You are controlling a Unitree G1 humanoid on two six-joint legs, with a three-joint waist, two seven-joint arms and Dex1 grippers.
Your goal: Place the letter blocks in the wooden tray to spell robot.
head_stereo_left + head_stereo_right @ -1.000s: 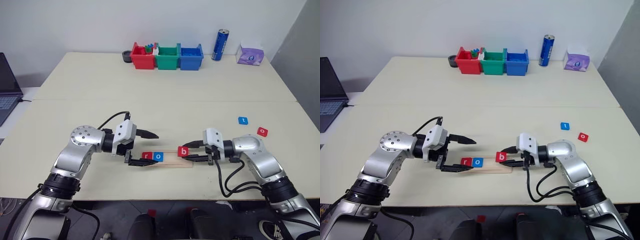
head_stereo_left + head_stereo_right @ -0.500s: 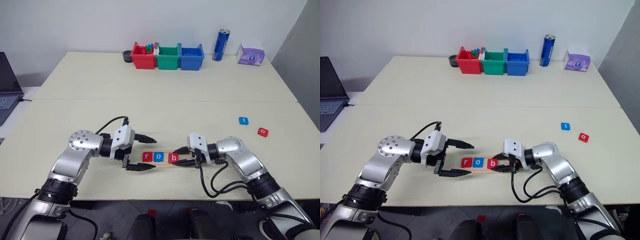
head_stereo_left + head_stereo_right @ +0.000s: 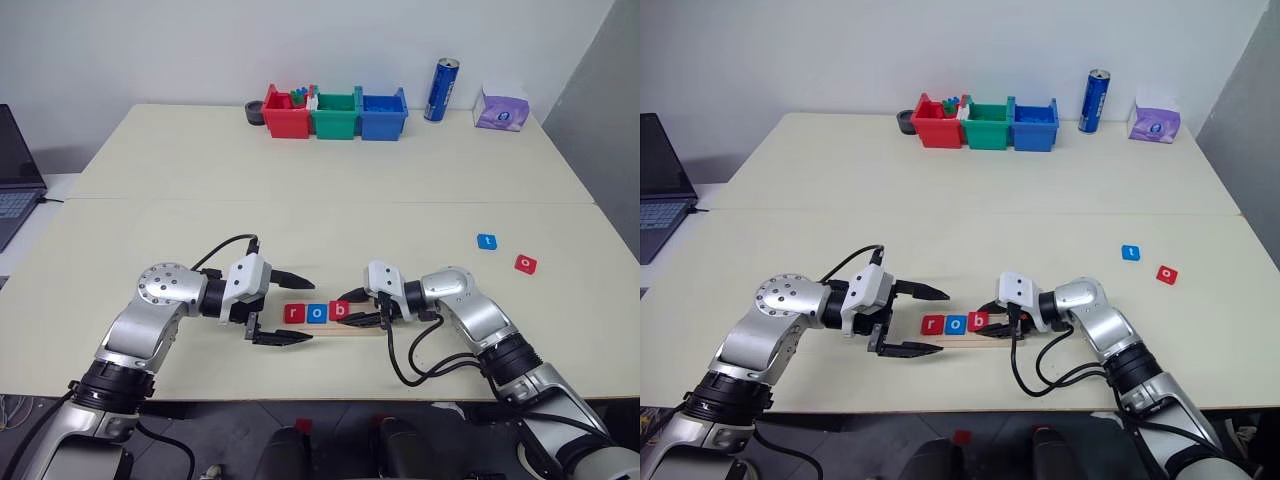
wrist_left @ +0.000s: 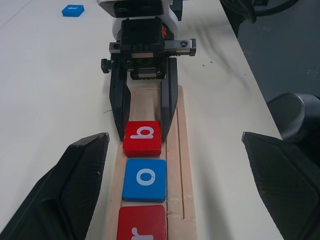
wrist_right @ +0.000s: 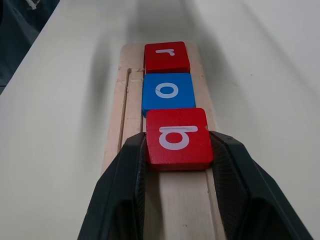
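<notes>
Three letter blocks sat in a row on the wooden tray (image 3: 366, 328) near the front edge of the pale table (image 3: 330, 180): a red "r" (image 3: 294, 313), a blue "o" (image 3: 316, 313) and a red "b" (image 3: 340, 310), the "b" just beside the "o". The right gripper (image 3: 352, 307) pinched the red "b" between its two black fingers (image 5: 235, 190), one pressed against each side of the tile. The left gripper (image 3: 290, 305) hovered at the tray's left end with its fingers spread wide, touching no block. Two more tiles, a blue "t" (image 3: 486, 241) and a red "o" (image 3: 525, 264), lay on the table well to the right of the tray. Red, green and blue bins (image 3: 334, 113), a blue can (image 3: 441, 90) and a tissue pack (image 3: 500, 108) lined the far side
</notes>
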